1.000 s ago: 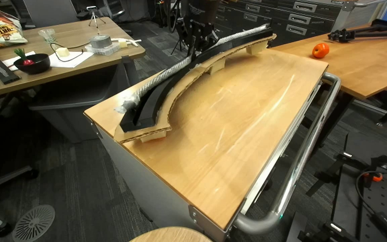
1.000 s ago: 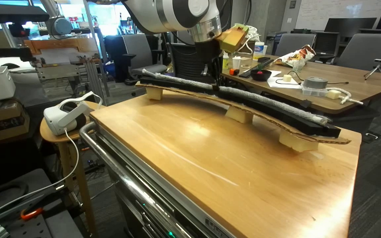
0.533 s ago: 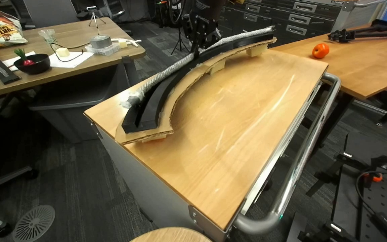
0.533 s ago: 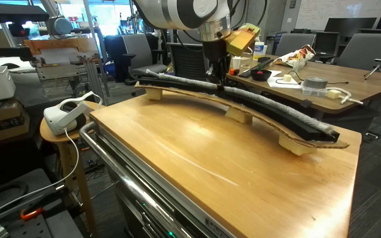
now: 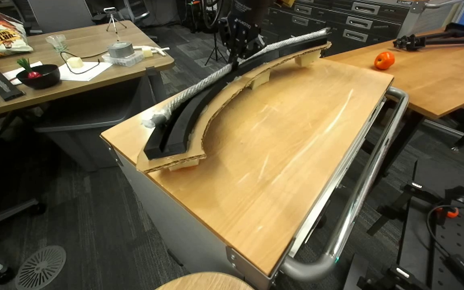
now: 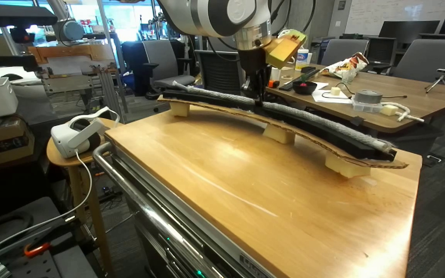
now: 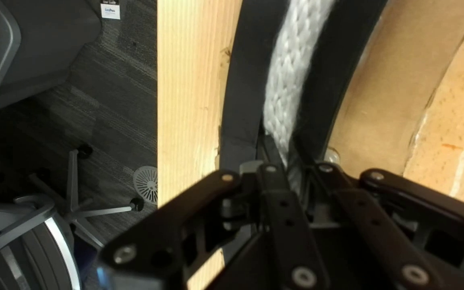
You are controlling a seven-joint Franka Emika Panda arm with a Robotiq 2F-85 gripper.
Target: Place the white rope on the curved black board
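Note:
The white rope (image 5: 199, 86) runs lengthwise along the curved black board (image 5: 179, 135), following its arc in both exterior views. My gripper (image 6: 259, 103) is shut on the white rope (image 6: 315, 120) near mid-length, fingertips down at the board (image 6: 303, 125). In the wrist view the rope (image 7: 288, 72) passes between the fingers of the gripper (image 7: 282, 151), with black strips of the board (image 7: 242, 100) on both sides. Its far end sticks up a little above the board. Near the other end, the rope lies at or over the outer raised edge; whether it touches I cannot tell.
The board sits on a cardboard base (image 5: 220, 106) propped on yellow foam blocks (image 6: 278, 134) on the wooden tabletop (image 5: 280, 153). A metal rail (image 5: 361, 197) lines one side of the cart. A side table (image 6: 404, 92) carries a bowl and other items.
My gripper has shifted slightly along the board with the rope, toward the right in an exterior view. The board's right end there dipped half a second ago and has come back up.

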